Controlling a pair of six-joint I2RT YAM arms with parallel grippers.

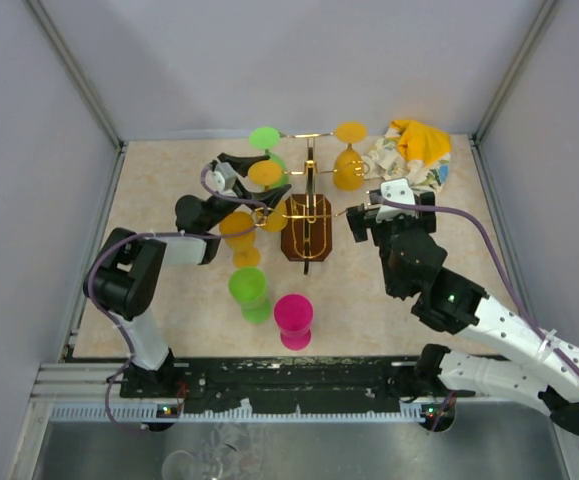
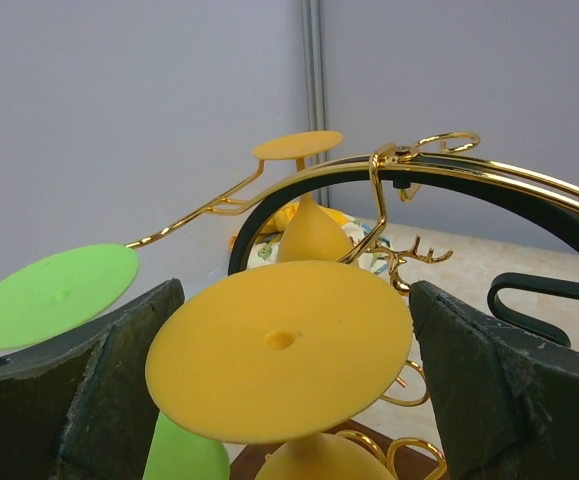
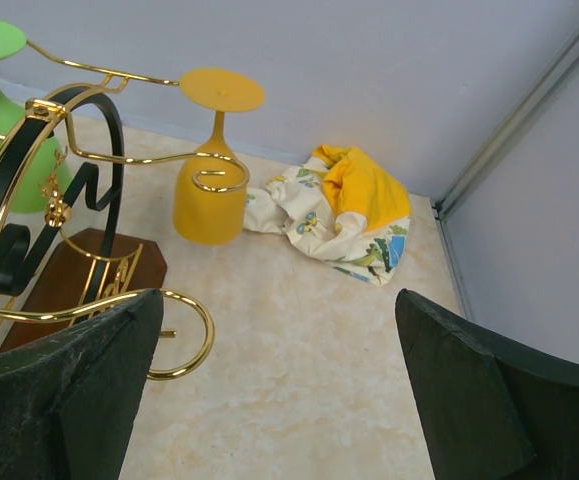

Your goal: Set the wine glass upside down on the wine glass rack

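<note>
Yellow wine glass (image 2: 279, 350) is hanging upside down on the wine glass rack (image 1: 309, 225), the left gripper (image 2: 289, 340) and right gripper (image 3: 279, 385) are holding their fingers wide apart, and a green glass (image 1: 248, 287) and a pink glass (image 1: 294, 316) are waiting nearby.

There are three yellow plastic wine glasses (image 1: 349, 170) (image 1: 265, 173) (image 1: 237, 228), two bright green plastic wine glasses (image 1: 264, 137) (image 1: 249, 288) and one magenta plastic wine glass (image 1: 294, 313). There is one gold wire rack on a brown base (image 1: 297, 238) and one crumpled yellow-and-white patterned cloth (image 1: 414, 145).
</note>
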